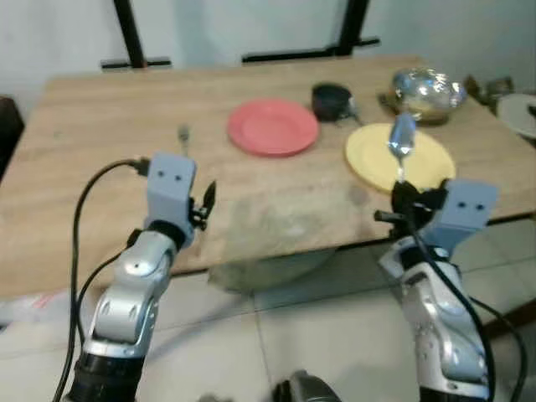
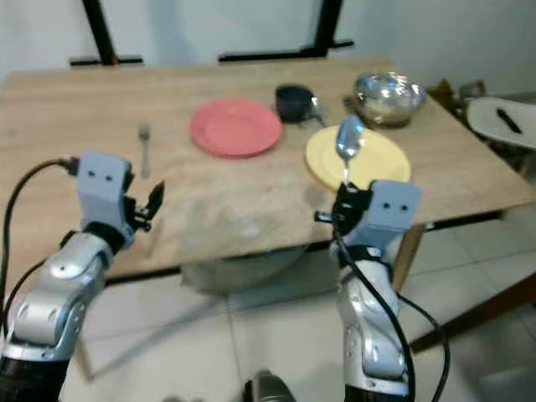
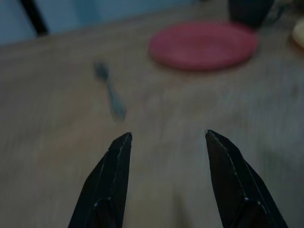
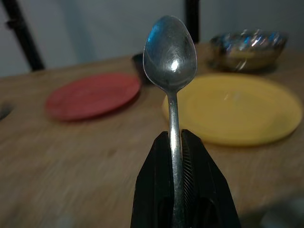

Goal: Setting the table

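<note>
On the wooden table (image 1: pixel 126 151) lie a red plate (image 1: pixel 273 126) and a yellow plate (image 1: pixel 400 157), with a dark cup (image 1: pixel 332 101) between them at the back. A silver spoon (image 1: pixel 401 141) stands upright with its bowl up, and my right gripper (image 1: pixel 404 197) is shut on its handle at the table's near edge, just before the yellow plate. A fork (image 1: pixel 183 134) lies left of the red plate. My left gripper (image 3: pixel 166 137) is open, over the table's near edge, with the fork (image 3: pixel 110 90) ahead of its fingers.
A shiny metal bowl (image 1: pixel 429 90) sits at the table's back right. A white chair or stool (image 2: pixel 502 119) with a dark thing on it stands right of the table. Black stand legs (image 1: pixel 134 42) rise behind the table. Tiled floor lies below.
</note>
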